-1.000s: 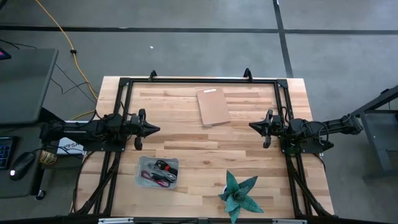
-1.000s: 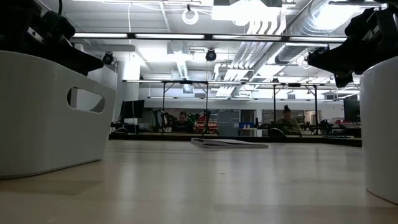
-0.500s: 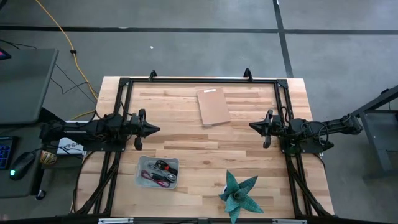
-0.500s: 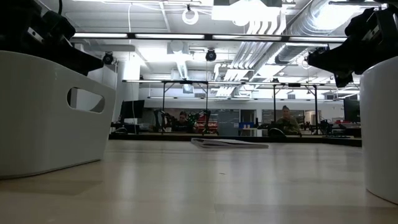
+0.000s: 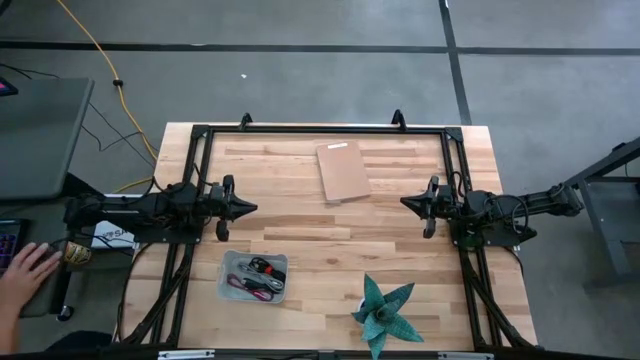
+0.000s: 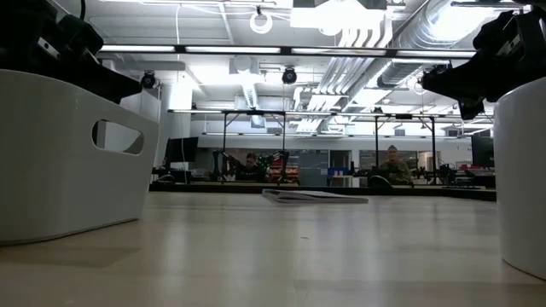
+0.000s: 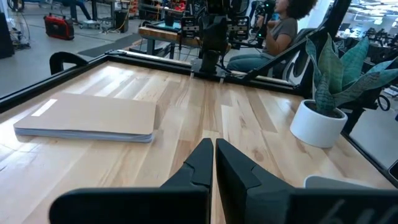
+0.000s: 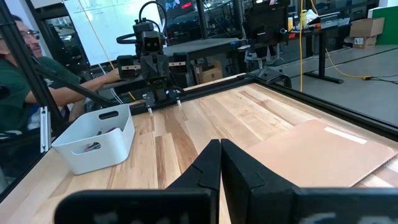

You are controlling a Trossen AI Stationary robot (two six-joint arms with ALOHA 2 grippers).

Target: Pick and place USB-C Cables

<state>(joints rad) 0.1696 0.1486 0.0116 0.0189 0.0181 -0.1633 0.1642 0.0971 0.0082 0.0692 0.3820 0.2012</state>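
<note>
The USB-C cables (image 5: 259,277) lie tangled in a white bin (image 5: 228,287) near the table's near-left part; red and black cords show, and a bit of them shows over the bin's rim (image 8: 93,147) in the right wrist view. My left gripper (image 5: 250,208) hovers shut at the table's left side, just beyond the bin. My right gripper (image 5: 405,203) hovers shut at the right side. Both point toward the table's middle, and each holds nothing. The brown board (image 5: 342,171) lies flat toward the far edge.
A teal plant in a white pot (image 5: 384,312) stands near the near edge, right of the bin. Black frame rails (image 5: 320,129) run along the table's edges. A person's hand (image 5: 25,270) rests on a side desk left of the table. Bare wood lies between the grippers.
Both arms have kept still. A person's hand has come into view at the side desk left of the table.
</note>
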